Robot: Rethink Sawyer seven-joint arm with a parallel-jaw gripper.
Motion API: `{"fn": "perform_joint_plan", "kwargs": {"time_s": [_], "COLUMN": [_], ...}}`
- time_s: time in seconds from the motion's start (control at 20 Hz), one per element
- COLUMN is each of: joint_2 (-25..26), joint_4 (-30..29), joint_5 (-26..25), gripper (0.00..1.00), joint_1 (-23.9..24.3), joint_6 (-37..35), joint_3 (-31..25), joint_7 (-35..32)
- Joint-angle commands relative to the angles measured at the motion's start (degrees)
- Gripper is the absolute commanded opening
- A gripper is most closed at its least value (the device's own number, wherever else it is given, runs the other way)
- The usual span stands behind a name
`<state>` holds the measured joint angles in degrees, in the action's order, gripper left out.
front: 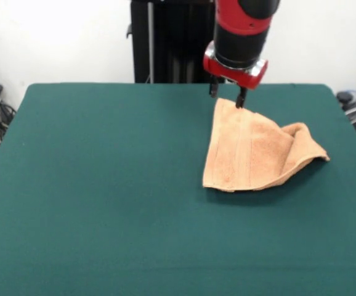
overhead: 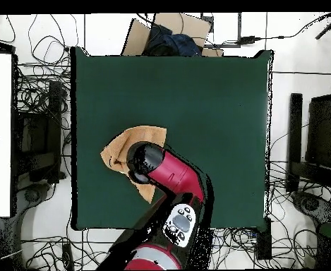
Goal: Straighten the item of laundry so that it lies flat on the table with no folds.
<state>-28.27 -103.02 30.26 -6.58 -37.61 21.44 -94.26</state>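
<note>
- The table (front: 92,185), covered in dark green cloth, lies bare across its whole left half in the front view; nothing there needs work.
- Right of centre, the towel (front: 252,154) rests on the cloth in a rough triangle, plainly doubled over itself, with woven bands running down its left part and a raised, rumpled fold bulging toward its right tip.
- Above the towel's top corner, the gripper (front: 227,95) hangs from the red and black arm (front: 242,31), its two dark fingers fully open, both tips well clear of the towel; no cloth is pinched.
- In the overhead view, the arm covers much of the towel (overhead: 136,137), which sits near one long side of the table, by the edge nearer the robot's base.
- Judged from these views, the job is at an early stage: the towel is neither flat nor fully opened.
- Left to do: open the doubled layer, draw out the bunched right end, and smooth the cloth square on the table.
</note>
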Motion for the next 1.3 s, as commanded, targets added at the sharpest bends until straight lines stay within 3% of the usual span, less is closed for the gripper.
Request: {"fn": "perform_joint_plan", "kwargs": {"time_s": [0.05, 0.7, 1.3], "joint_2": [2.6, 7.2, 6.5], "joint_4": [0.3, 1.2, -0.5], "joint_5": [-2.9, 0.9, 2.1], "gripper": [1.0, 1.0, 1.0], "joint_1": [-2.3, 1.4, 1.6], "joint_6": [-0.5, -0.4, 0.2], "joint_3": [-3.9, -6.8, -8.1], "joint_7": [-12.2, -13.1, -13.4]}}
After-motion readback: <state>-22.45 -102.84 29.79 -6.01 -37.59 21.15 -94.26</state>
